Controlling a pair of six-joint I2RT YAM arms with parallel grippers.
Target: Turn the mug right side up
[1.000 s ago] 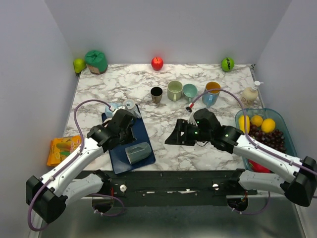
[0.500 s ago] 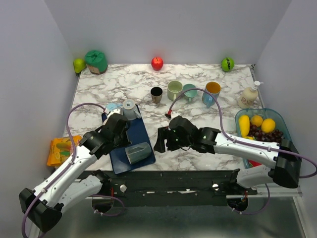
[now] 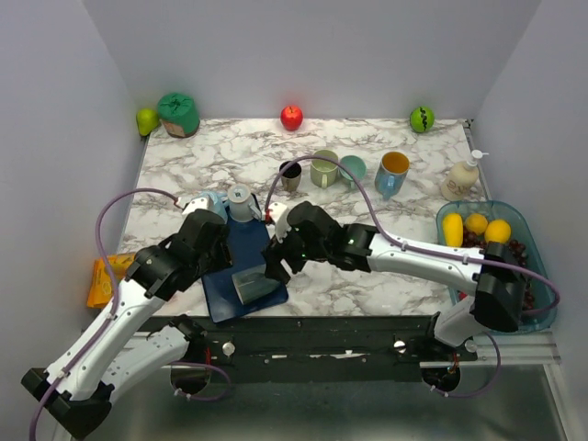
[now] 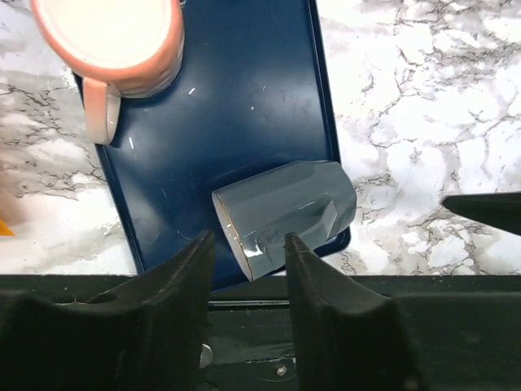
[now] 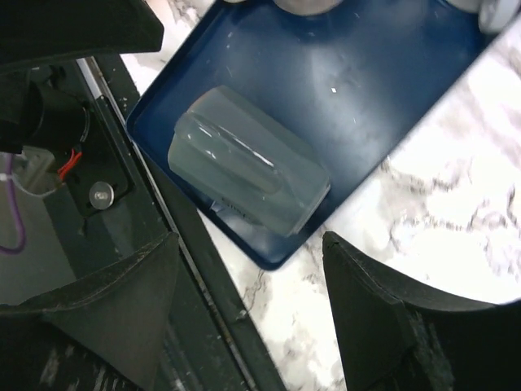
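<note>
**Desk:** What does the overhead feed give you?

**Me:** I see the grey faceted mug [image 3: 255, 285] lying on its side at the near right corner of the dark blue rectangular tray [image 3: 246, 243]. The tray sits at the near edge of the white marbled surface [image 3: 184, 165]. My left pincer [image 3: 213, 246] hangs over the tray's left side, apart from the mug. My right pincer [image 3: 277, 262] reaches in from the right and hovers just beside the mug's far right end. Well beyond them, a pale green mug [image 3: 323, 168] stands upright.

**Desk:** And the left wrist?

**Me:** Here the mug [image 4: 285, 216] lies with its open mouth toward the near left. My left pincer [image 4: 248, 244] has its fingers [image 4: 183, 285] partly apart with nothing gripped. The mug's mouth shows through the gap, below them. A salmon-pink mug [image 4: 106, 32] stands upside down at the tray's [image 4: 244, 98] left edge.

**Desk:** Right wrist?

**Me:** I'm looking down at a slant on the mug [image 5: 244, 171], tipped over near a corner of the tray [image 5: 366, 90]. My right pincer [image 5: 248, 252] is spread wide and holds nothing. One finger stands at each side of the frame with the mug showing between them. I can't see either finger touching it.
</note>
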